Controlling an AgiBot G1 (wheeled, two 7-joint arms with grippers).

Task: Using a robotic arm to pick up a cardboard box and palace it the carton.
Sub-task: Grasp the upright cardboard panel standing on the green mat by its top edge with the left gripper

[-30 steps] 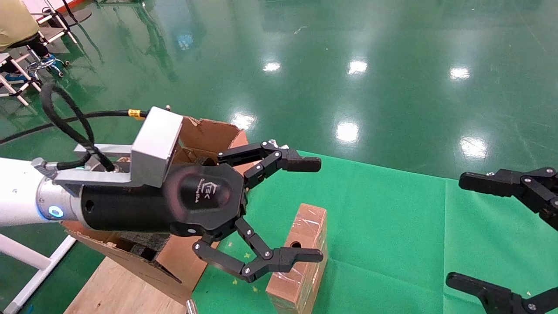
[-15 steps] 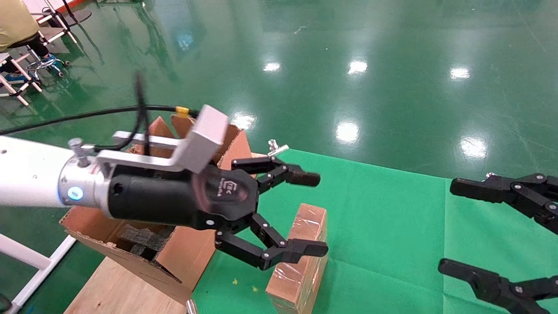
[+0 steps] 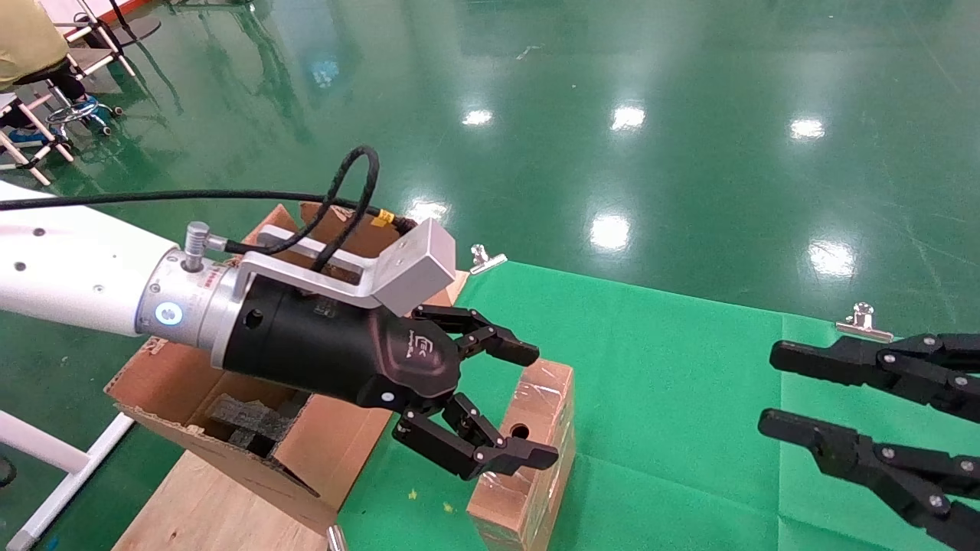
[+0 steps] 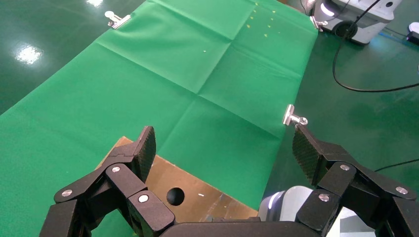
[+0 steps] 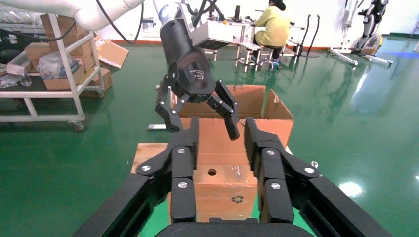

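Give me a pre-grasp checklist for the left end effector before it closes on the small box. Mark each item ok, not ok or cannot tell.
1. Left end effector open: ok, jaws spread wide.
2. Jaws straddling the box: cannot tell; the head view shows it above the box's far end, and the left wrist view shows only part of the box between the jaws.
3. Box standing on the green cloth, nothing on top: ok.
4. Right end effector clear of the box: ok, closing and off to the side.
5. Carton open to receive: ok, flaps up, black foam inside.
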